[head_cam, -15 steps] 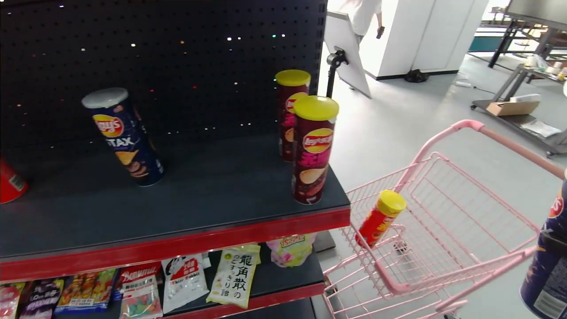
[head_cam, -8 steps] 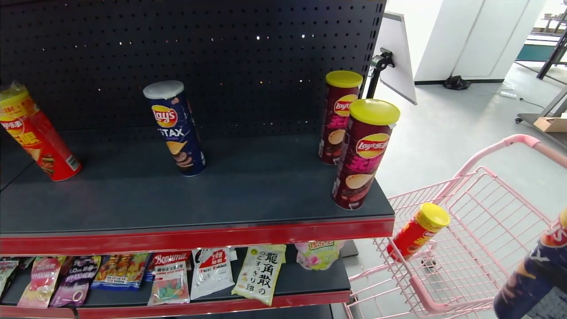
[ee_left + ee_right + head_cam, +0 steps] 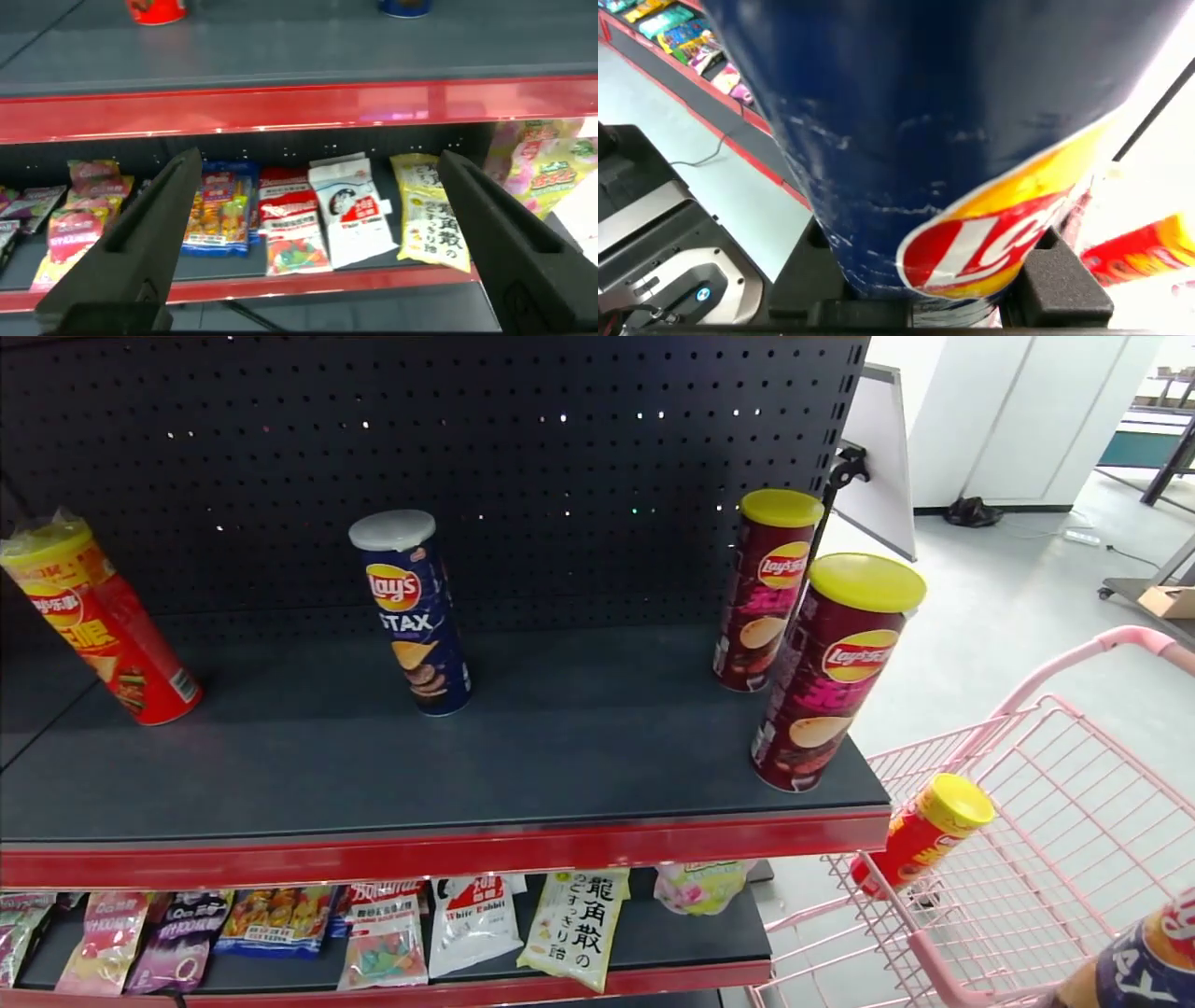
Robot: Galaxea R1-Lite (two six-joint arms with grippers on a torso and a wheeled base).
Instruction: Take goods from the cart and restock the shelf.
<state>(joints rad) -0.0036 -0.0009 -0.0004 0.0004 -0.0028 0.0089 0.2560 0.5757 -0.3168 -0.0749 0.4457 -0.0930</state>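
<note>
Canister sits clamped within right gripper.

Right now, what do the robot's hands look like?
The left hand has two long, matte black fingers. They are flat-sided and get narrower toward the tips, like wedges. The right hand is black too, and its fingers look chunky, with square corners.
</note>
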